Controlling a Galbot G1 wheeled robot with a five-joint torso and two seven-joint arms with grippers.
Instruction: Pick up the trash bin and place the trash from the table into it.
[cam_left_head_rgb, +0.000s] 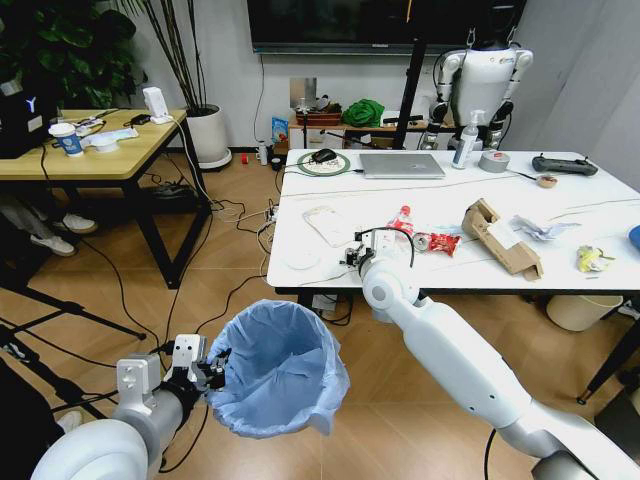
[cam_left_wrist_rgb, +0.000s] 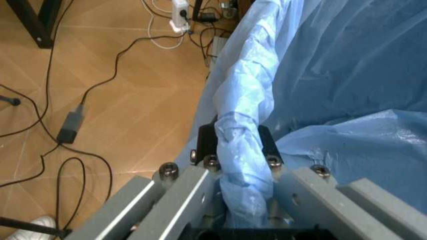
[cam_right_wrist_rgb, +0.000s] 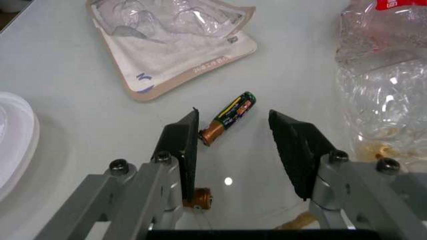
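Down by the floor, close to the robot, the left gripper (cam_left_wrist_rgb: 237, 142) is pinched tight on the rim of the trash bin (cam_left_head_rgb: 278, 368). Its black fingers (cam_left_wrist_rgb: 207, 141) squeeze the crinkly blue bag (cam_left_wrist_rgb: 347, 75) that is folded over the rim. It holds the bin up off the brown floor, just in front of the near edge of the table (cam_left_head_rgb: 300, 262), with its mouth tipped a little toward the table.

A bit farther off, the right arm reaches up onto the table. The right gripper (cam_right_wrist_rgb: 233, 145) is partly open and has hold of nothing. Its tips hang low over the white top, maybe touching it, but that is hard to tell. A small battery (cam_right_wrist_rgb: 230, 116) lies between its two fingers, with its copper end right by one finger. Near the battery is a flat clear plastic pack (cam_right_wrist_rgb: 175, 37) on a card. On the other side lies a squashed plastic bottle (cam_left_head_rgb: 401, 222) with a red label.

Farther along the table are a red snack wrapper (cam_left_head_rgb: 437, 242), a torn brown cardboard box (cam_left_head_rgb: 502, 237), crumpled white paper (cam_left_head_rgb: 541, 228) and a yellow wrapper (cam_left_head_rgb: 592, 259).

At the far end sit a laptop (cam_left_head_rgb: 401, 165), a spray bottle (cam_left_head_rgb: 464, 141) and a tape roll (cam_left_head_rgb: 494, 160).
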